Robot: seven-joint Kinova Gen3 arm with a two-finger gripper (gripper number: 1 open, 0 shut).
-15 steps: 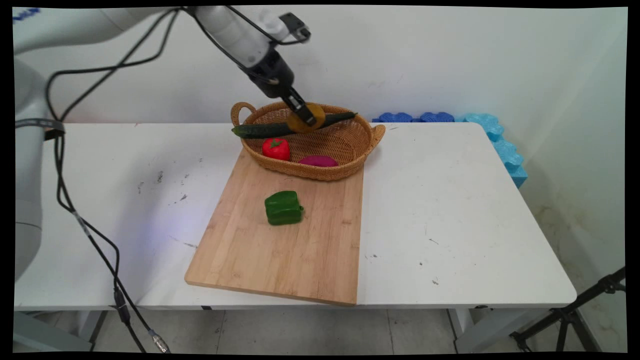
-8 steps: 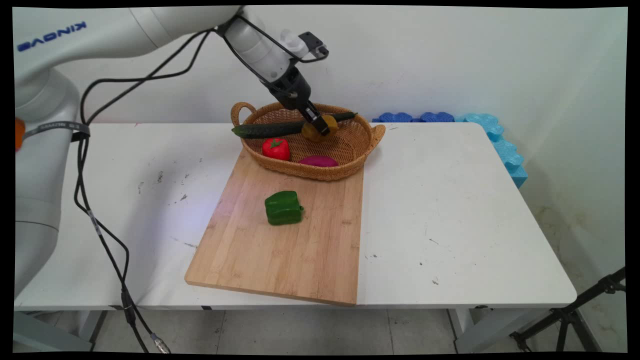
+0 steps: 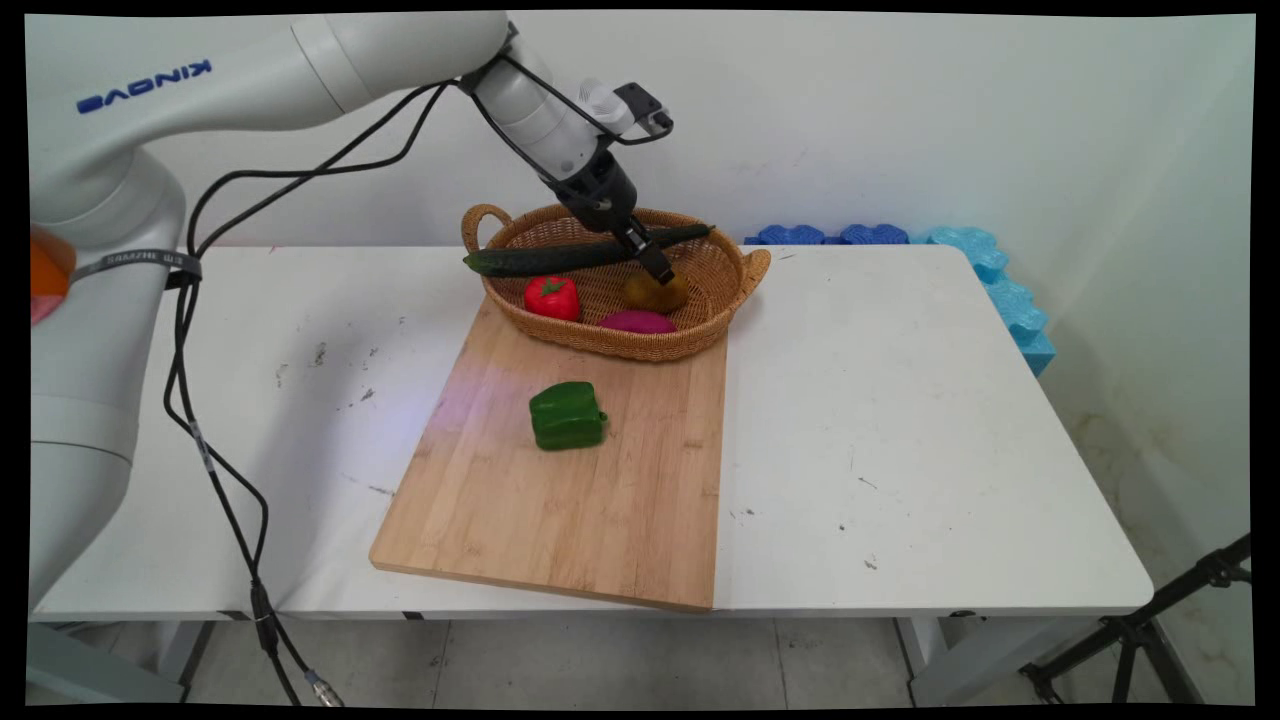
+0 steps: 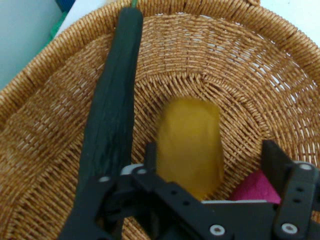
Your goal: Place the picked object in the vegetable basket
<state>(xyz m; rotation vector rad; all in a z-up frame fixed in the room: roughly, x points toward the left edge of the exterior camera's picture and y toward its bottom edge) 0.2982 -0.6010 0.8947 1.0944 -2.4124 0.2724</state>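
Note:
My gripper (image 3: 660, 272) (image 4: 210, 148) reaches down into the wicker basket (image 3: 610, 346) (image 4: 45, 70) at the back of the table. Its fingers stand open on either side of a yellow-brown potato (image 3: 656, 292) (image 4: 190, 145), which rests on the basket's floor. A gap shows between the potato and the right finger (image 4: 272, 157). A long dark cucumber (image 3: 580, 256) (image 4: 112, 110) lies across the basket's rim just left of the hand. A purple vegetable (image 3: 637, 322) (image 4: 252, 189) lies beside the potato, and a red tomato (image 3: 551, 297) sits at the basket's left.
A green bell pepper (image 3: 566, 415) lies on the wooden cutting board (image 3: 560, 510), which runs from the basket toward the table's near edge. Blue foam pieces (image 3: 990, 280) line the far right corner. Black cables (image 3: 215, 480) hang at the left.
The gripper has gone down and to the right with the potato, from above the cucumber into the basket. The potato now rests on the basket's floor and the fingers have opened.

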